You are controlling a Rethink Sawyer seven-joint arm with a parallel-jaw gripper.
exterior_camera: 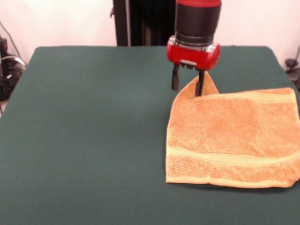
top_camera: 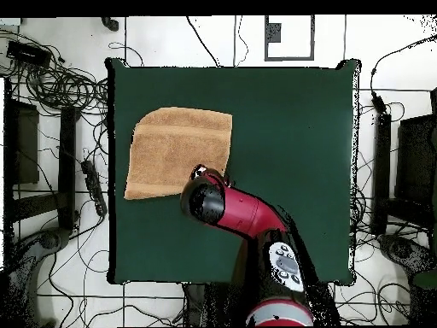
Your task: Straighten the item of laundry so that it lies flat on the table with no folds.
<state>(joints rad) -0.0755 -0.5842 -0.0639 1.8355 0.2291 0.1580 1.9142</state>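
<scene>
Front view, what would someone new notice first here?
The red gripper coming down from above, next to a raised corner of the orange towel. That corner peaks up just right of the fingers while the rest lies on the green table, toward its right side, reaching the picture's right edge.

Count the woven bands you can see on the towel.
2. On the towel, one band runs along the far edge just right of the end effector; the other crosses near the front edge. Folded cloth may hide more.
</scene>
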